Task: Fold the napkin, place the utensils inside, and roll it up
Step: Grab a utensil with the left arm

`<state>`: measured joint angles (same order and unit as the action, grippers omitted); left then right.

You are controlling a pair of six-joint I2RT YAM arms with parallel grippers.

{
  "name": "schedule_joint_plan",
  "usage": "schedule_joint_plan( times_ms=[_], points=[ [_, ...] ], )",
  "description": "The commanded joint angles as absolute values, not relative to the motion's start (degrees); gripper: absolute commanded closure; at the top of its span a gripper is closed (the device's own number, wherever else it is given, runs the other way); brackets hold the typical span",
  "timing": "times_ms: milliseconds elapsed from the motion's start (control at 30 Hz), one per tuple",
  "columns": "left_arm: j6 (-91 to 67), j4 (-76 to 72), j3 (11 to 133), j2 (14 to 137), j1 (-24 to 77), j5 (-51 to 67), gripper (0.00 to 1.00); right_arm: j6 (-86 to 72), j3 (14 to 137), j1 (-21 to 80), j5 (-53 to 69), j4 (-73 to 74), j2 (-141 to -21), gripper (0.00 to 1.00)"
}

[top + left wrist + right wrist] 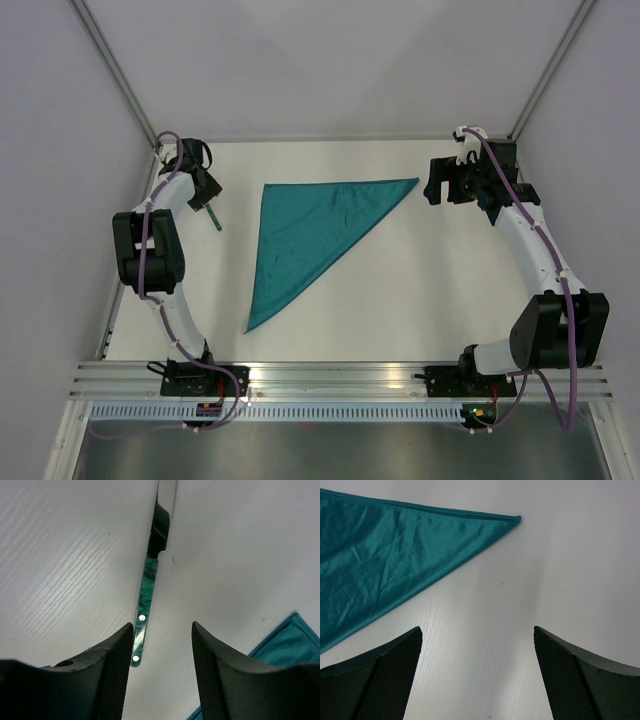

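Napkin (310, 235): teal cloth folded to a triangle, flat on the white table (420, 290), mid-table toward the far edge. Pale walls (330, 60) surround the table. Knife (145, 610): green marbled handle, near the far-left corner, lying loose below the parted left gripper (162, 627); blade tip cut off from view. Right gripper (477, 628): spread wide, empty, beside the napkin's right tip.

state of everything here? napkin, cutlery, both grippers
napkin: folded into a triangle, flat on the table, not rolled
knife: lying flat beside the napkin, not on it, not gripped
left gripper: open, holding nothing, one finger right by the knife's handle end
right gripper: open, empty, just off the napkin's pointed corner
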<state>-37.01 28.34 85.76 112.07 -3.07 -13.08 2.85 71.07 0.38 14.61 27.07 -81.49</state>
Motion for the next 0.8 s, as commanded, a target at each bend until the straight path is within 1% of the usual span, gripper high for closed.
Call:
schedule_joint_plan(
  times_ms=[0, 167, 300, 400, 500, 533, 600, 700, 733, 767],
  points=[
    [-34.46, 31.02, 87.71, 115.3, -3.95, -13.63, 0.45, 2.99, 73.48, 0.35, 15.03, 27.69, -81.21, 0.03],
    [-33.4, 34.1, 92.54, 121.36, -4.04, -12.66, 0.49, 2.99, 73.48, 0.35, 15.21, 27.69, -81.21, 0.04],
    [-33.75, 35.5, 94.13, 123.57, -4.48, -12.3, 0.5, 3.16, 73.39, 0.53, 15.29, 27.77, -81.3, 0.04],
    [-33.58, 36.47, 95.1, 124.97, -4.66, -12.3, 0.54, 3.25, 73.39, 0.61, 15.38, 27.77, -81.3, 0.04],
    [-33.31, 36.91, 95.45, 125.77, -4.75, -12.39, 0.6, 3.43, 73.3, 0.53, 15.47, 27.77, -81.21, 0.05],
    [-33.14, 37.26, 95.36, 126.03, -4.75, -12.57, 0.65, 3.43, 73.3, 0.53, 15.47, 27.77, -81.21, 0.05],
    [-32.79, 37.26, 95.27, 126.47, -4.75, -12.48, 0.69, 3.51, 73.3, 0.53, 15.64, 27.77, -81.21, 0.05],
    [-32.08, 39.02, 96.06, 127.53, -4.83, -12.57, 0.79, 3.52, 73.3, 0.53, 15.99, 27.86, -81.21, 0.05],
    [-31.56, 39.02, 95.98, 127.53, -4.83, -12.57, 0.85, 3.52, 73.3, 0.53, 16.08, 27.86, -81.21, 0.05],
    [-31.29, 39.46, 96.06, 127.53, -4.83, -12.57, 0.88, 3.52, 73.39, 0.53, 16.17, 28.04, -81.21, 0.05]
  ],
)
